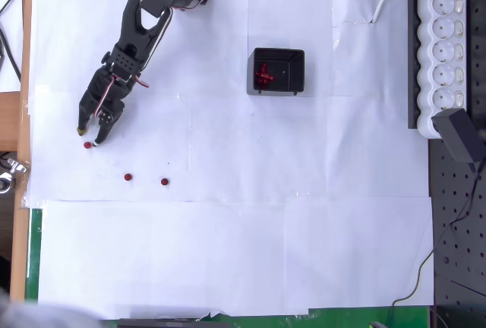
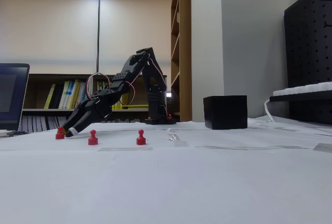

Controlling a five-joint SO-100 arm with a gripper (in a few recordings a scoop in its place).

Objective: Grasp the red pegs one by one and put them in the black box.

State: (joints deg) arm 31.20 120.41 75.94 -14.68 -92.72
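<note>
Nearest the fixed camera I see two red pegs (image 2: 93, 137) standing upright on the white paper-covered table (image 2: 207, 182), one left of the other (image 2: 140, 137), apart from each other. From overhead they read as mere dots (image 1: 127, 178) (image 1: 164, 181) near the left side of the sheet.

A third peg (image 2: 60, 133) sits further left, right at the tip of the gripper (image 2: 70, 131). Overhead, that peg (image 1: 87, 145) lies just below and between the two fingertips of the gripper (image 1: 89, 132), whose jaws stand apart; I cannot tell whether a finger touches it. Side-on the fingers overlap, so the gap is not readable there, but that view shows the tip down at table level and the arm reaching out low from its base.

Further right stands the black box (image 2: 225, 112); side-on I see just its closed wall. Overhead, the box (image 1: 298, 62) is open-topped and holds a cluster of red pegs (image 1: 263, 76) in its left part, too bunched for me to count.

Along the right edge overhead runs a white power strip (image 1: 443, 47).
</note>
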